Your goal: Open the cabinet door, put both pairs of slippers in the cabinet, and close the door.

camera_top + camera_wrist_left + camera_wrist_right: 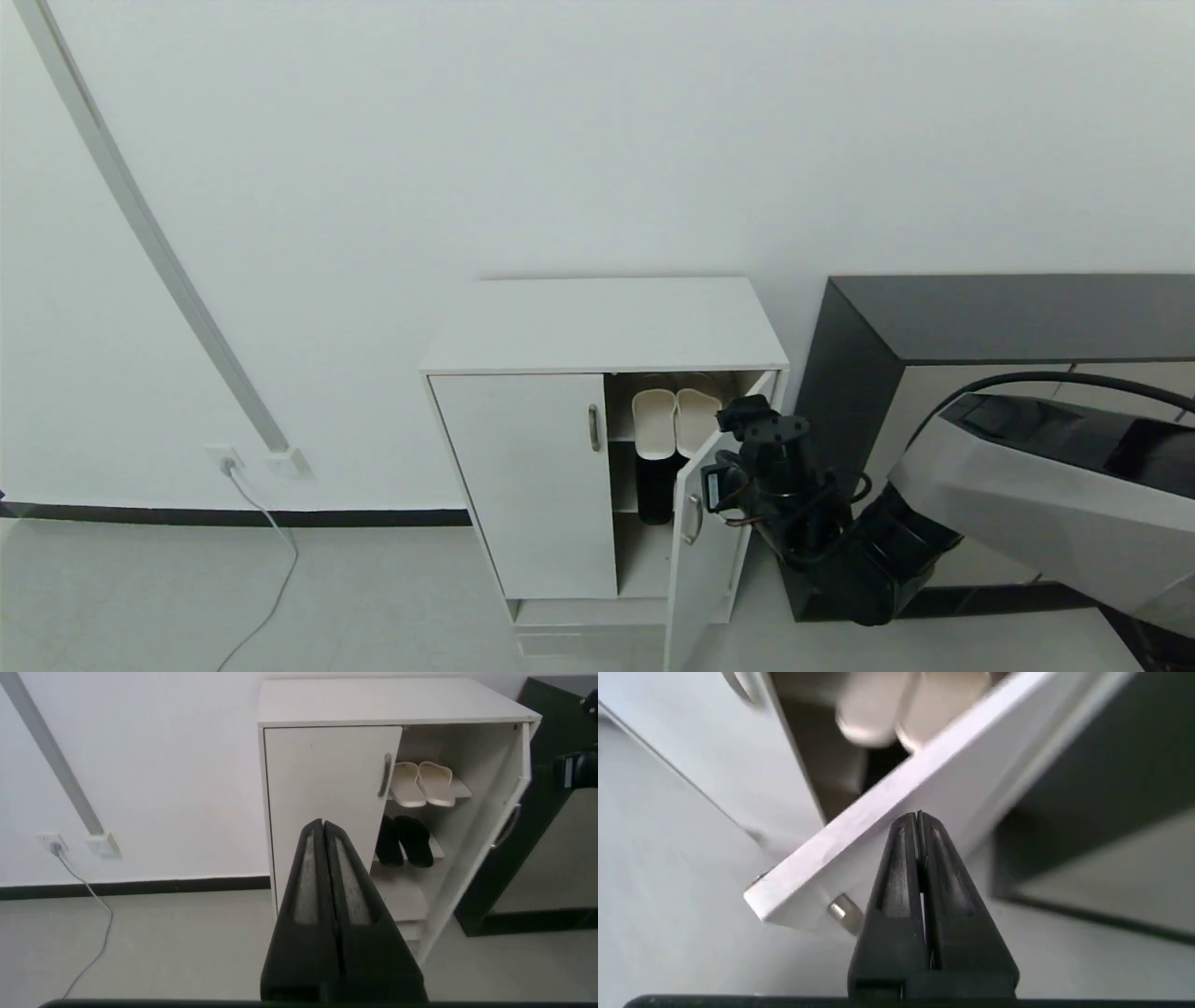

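holding white slippers point(674, 422) shelved above black slippers point(654, 485), the cabinet point(597, 327) stands ajar.

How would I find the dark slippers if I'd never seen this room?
Find the white cabinet against the wall, beside a dark sideboard. One door stands ajar; behind it, on the second shelf down, are the black slippers. They lie directly beneath a white pair on the shelf above.
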You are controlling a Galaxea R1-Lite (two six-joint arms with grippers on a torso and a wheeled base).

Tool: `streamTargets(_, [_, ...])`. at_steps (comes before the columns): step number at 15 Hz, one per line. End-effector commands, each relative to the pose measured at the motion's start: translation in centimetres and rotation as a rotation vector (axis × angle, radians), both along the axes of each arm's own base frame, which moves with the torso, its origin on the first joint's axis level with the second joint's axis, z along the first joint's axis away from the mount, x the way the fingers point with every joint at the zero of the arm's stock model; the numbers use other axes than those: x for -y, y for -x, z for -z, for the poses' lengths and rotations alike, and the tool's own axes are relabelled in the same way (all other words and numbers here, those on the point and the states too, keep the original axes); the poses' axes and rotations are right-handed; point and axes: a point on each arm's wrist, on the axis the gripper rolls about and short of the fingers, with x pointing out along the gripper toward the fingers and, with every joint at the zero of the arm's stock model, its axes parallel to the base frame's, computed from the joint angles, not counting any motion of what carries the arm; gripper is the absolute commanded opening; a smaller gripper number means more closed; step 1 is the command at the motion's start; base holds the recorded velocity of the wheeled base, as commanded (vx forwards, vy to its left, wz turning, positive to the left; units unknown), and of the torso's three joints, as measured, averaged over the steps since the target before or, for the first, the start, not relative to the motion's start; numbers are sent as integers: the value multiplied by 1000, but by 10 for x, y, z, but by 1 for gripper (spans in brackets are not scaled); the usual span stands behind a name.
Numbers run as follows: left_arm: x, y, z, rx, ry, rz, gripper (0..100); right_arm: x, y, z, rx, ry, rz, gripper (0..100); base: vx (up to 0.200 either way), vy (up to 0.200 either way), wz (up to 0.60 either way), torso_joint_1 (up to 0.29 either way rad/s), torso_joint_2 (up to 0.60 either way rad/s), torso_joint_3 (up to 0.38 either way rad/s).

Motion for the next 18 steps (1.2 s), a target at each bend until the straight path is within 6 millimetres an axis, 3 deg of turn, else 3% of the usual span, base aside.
streamTargets(1, [0, 0, 0, -1, 0, -2, 0, 1, 3, 0, 14, -21, -21, 0, 0, 0, 0, 0, 0, 0])
streamTargets(4, [0, 0, 0, -1, 0, 0, 0, 15, 25, -3, 16, -59, -135, 0, 0, 0, 0, 0, 0, 0])
streamTargets(7, [0, 0, 0, -1, 0, -2, 0, 31, 38, 7, 13, -98, -248, 0, 0, 0, 0, 0, 0, 0])
streamTargets(9, [0, 0, 0, -1, 0, 1, 0, 41, 48, 17, -3, -99, -272, 0, 200, 0, 0, 5, 5, 2])
streamTargets(18, [0, 0, 0, -1, 0, -2, 0, 40, 52, 29, -35, -75, -282, 0, 178, 0, 0, 0, 1, 3])
